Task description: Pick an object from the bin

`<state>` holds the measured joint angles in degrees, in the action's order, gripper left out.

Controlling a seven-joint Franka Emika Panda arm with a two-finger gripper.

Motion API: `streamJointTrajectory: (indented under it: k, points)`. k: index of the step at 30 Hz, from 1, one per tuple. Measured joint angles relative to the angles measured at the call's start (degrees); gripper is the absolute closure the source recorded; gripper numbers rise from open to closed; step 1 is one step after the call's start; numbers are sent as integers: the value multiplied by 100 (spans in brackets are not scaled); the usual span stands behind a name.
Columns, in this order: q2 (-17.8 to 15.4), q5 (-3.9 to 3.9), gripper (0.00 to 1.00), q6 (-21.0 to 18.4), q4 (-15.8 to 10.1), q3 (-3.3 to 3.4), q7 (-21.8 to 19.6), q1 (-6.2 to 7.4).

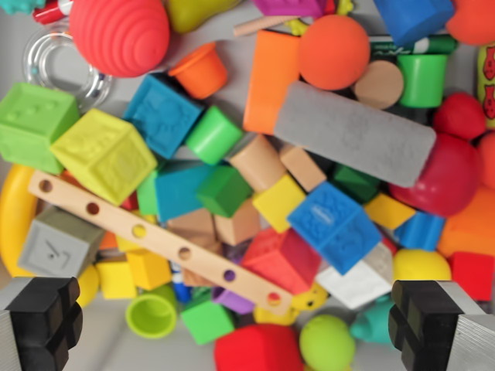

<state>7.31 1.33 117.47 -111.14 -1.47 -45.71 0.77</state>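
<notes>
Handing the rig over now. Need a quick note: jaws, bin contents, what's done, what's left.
Gripper: jaws wide open, holding nothing, hovering above the pile.
Bin: packed with toys. Directly between the jaws lie a red block, the lower end of a wooden strip with holes and a blue embossed cube. A long grey foam block lies on top further up, beside an orange ball.
Done: nothing picked yet.
Left: choose one object, descend, close, lift it out. The blue cube sits on top and looks the easiest grasp.
</notes>
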Motion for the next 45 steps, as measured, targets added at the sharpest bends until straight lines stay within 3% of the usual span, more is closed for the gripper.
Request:
streamJointTrajectory:
  k: [25,45]
  points:
    - [392,-13,0,541,-144,-32,99,158]
    - [1013,-88,0,1215,-180,-69,218,363]
